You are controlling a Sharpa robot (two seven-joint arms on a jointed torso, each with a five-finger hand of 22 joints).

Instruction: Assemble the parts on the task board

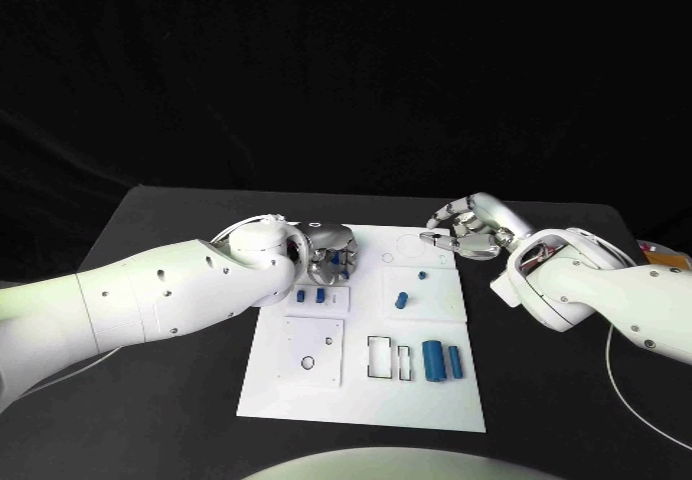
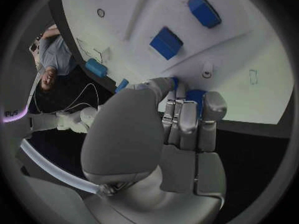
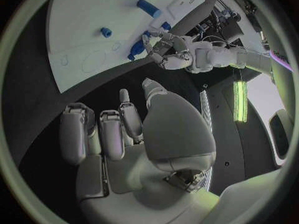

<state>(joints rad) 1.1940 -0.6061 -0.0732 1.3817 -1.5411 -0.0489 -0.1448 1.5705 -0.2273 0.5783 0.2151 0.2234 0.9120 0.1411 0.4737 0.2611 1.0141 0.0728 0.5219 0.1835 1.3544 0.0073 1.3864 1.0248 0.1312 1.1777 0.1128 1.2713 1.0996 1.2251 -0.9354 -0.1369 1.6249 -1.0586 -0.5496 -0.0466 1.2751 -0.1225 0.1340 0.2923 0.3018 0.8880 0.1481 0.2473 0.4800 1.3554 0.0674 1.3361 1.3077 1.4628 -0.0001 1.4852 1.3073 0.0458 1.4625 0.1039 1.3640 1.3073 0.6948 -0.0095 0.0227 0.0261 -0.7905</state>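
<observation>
**Left hand pinching a blue part at the board's far left; right hand empty**

I see the white board (image 1: 433,405) lying in the middle of the black table (image 1: 144,400); my left hand (image 1: 329,254) sits over its far left corner, and in the left wrist view its fingers (image 2: 187,119) are curled down around a small blue part (image 2: 194,95), pinching it against the board; two more blue blocks (image 1: 309,296) lie just beside that hand; a short blue peg (image 1: 402,299) lies near the board's middle, with a tiny blue piece (image 1: 423,274) just beyond it; two longer blue cylinders (image 1: 441,360) lie side by side toward the near right; my right hand (image 1: 470,230) hovers at the board's far right edge, fingers loosely curled and apart, holding nothing.
</observation>
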